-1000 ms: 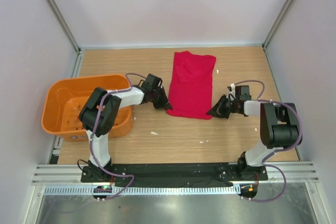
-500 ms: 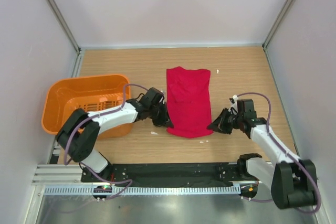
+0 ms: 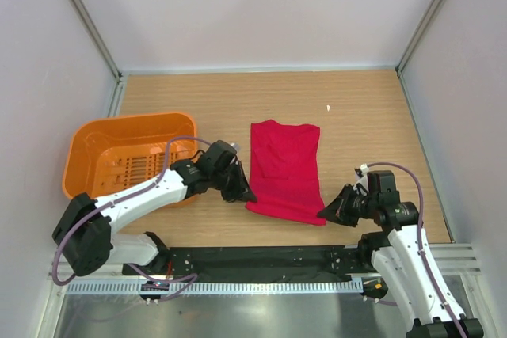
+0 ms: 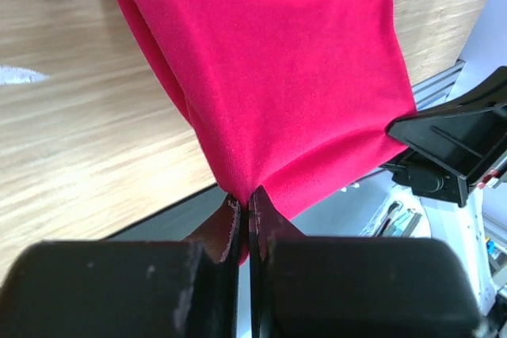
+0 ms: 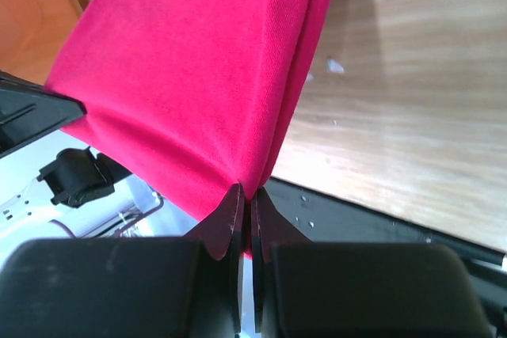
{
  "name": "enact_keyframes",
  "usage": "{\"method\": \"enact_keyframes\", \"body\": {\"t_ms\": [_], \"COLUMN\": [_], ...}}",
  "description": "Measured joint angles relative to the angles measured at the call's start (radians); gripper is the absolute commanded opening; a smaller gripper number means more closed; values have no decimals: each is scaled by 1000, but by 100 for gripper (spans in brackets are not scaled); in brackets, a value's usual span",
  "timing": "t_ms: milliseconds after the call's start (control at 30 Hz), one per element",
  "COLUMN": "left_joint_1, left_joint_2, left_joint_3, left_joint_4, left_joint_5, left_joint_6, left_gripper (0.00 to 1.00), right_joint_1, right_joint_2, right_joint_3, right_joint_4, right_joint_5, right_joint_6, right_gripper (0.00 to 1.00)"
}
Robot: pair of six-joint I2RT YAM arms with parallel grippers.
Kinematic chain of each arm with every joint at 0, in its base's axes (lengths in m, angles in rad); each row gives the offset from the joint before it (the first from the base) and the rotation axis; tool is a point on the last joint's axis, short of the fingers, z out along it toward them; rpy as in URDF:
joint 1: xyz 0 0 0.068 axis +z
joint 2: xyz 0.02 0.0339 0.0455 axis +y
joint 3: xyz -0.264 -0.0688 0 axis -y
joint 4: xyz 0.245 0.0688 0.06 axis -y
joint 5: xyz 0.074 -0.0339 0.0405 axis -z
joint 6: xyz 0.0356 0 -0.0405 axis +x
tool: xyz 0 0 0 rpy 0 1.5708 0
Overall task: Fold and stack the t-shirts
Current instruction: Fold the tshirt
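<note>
The red t-shirt (image 3: 284, 170) lies as a long folded strip in the middle of the wooden table, its near edge lifted toward the front. My left gripper (image 3: 247, 198) is shut on the strip's near left corner, and the cloth (image 4: 277, 77) fans out from its pinched tips (image 4: 247, 199). At the near right corner my right gripper (image 3: 323, 214) is shut on the fabric (image 5: 206, 77), which bunches between its tips (image 5: 247, 194). The shirt's near edge stretches between the two grippers.
An orange slotted basket (image 3: 87, 144) stands at the left of the table, beside the left arm. The black base rail (image 3: 261, 259) runs along the near edge. A small white scrap (image 3: 329, 108) lies at the back right.
Both grippers have pulled the shirt's near corners toward the front edge, dragging the whole red strip nearer. Both arms have drawn back and risen.
</note>
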Motion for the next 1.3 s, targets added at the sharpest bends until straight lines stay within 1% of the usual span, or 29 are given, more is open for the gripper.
{"method": "enact_keyframes", "body": {"t_ms": [233,467,633,833,1033,1300], "left_joint_1": [-5,3,72,130,182,257], "left_joint_2": [-4,21,44,112,215,342], "left_joint_3": [2,38,88,204,303,434], "left_joint_4": [-37,-74,-103,-127,-139,-155], "left_joint_5": [8,8,23,45,65,93], "left_joint_6": [-19,-13,16,63,105,143], "left_gripper": [0,0,0,0,0,0], "right_joint_1": [1,2,2,2,2,-1], "right_joint_2": [23,130,203,262,400,632], "right_joint_3": [12,82,128,158,256,438], "right_joint_4": [-54,-49,-21,37,100,193], "right_joint_5": [-16,-16,-17,-19,-10,0], "right_joint_6": [3,7,14,40,50,46], "right_gripper": [1,1,1,1,1,1]}}
